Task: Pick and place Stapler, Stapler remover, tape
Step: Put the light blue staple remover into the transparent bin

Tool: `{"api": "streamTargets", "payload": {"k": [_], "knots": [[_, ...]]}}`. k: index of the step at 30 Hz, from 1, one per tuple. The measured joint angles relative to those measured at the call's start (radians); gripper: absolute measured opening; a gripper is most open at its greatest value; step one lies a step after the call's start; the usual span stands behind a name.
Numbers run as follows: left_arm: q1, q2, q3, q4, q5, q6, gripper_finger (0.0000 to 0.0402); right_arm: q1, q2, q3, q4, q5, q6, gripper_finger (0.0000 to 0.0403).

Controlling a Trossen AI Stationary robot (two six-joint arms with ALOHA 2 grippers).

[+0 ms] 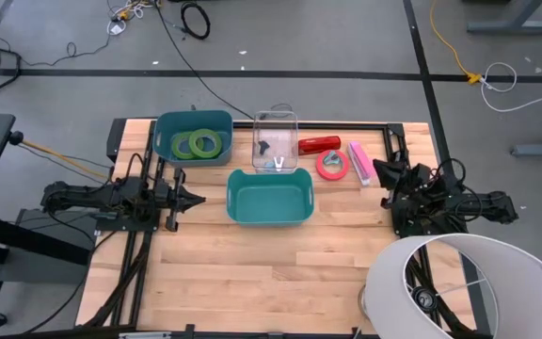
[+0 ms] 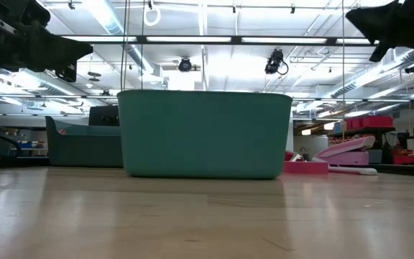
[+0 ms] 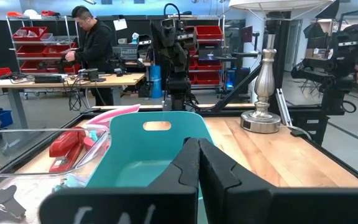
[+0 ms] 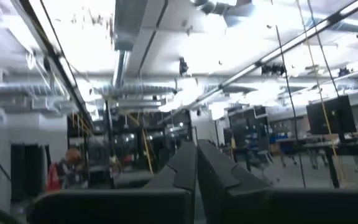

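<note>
On table, 3 tape rolls (image 1: 199, 144), 3 bins (image 1: 268, 198)

Two green tape rolls (image 1: 199, 144) flat in blue bin (image 1: 163, 141), pinkish-red roll (image 1: 332, 164) flat on table (image 1: 252, 273) beside red stapler (image 1: 319, 144)

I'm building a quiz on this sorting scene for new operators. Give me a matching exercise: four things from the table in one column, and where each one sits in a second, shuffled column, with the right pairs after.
Things:
1. two green tape rolls
2. pinkish-red tape roll
3. red stapler
4. teal bin

Places:
A. on the bare wood, right of the clear container
B. mid-table, nothing inside it
C. inside the blue-grey bin
D. flat on the table beside the pink stapler

Pairs: 1-C, 2-D, 3-A, 4-B
</note>
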Motion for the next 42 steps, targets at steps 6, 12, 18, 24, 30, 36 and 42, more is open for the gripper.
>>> {"api": "streamTargets", "payload": {"k": [6, 12, 18, 24, 30, 36, 42], "knots": [[0.000, 0.000, 0.000, 0.000, 0.000, 0.000, 0.0003, 0.000, 0.001, 0.056, 0.033, 0.000, -0.003, 0.0018], [0.000, 0.000, 0.000, 0.000, 0.000, 0.000, 0.0003, 0.000, 0.042, 0.163, 0.032, 0.000, -0.005, 0.0018], [0.000, 0.000, 0.000, 0.000, 0.000, 0.000, 0.0003, 0.000, 0.136, 0.296, 0.041, 0.000, 0.025, 0.0018], [0.000, 0.000, 0.000, 0.000, 0.000, 0.000, 0.0003, 0.000, 0.264, 0.448, 0.108, 0.000, 0.054, 0.0018], [0.000, 0.000, 0.000, 0.000, 0.000, 0.000, 0.0003, 0.000, 0.384, 0.605, 0.127, 0.024, 0.020, 0.0018], [0.000, 0.000, 0.000, 0.000, 0.000, 0.000, 0.0003, 0.000, 0.483, 0.719, 0.176, -0.031, 0.010, 0.0018], [0.000, 0.000, 0.000, 0.000, 0.000, 0.000, 0.0003, 0.000, 0.564, 0.778, 0.269, -0.071, -0.055, 0.0018]]}}
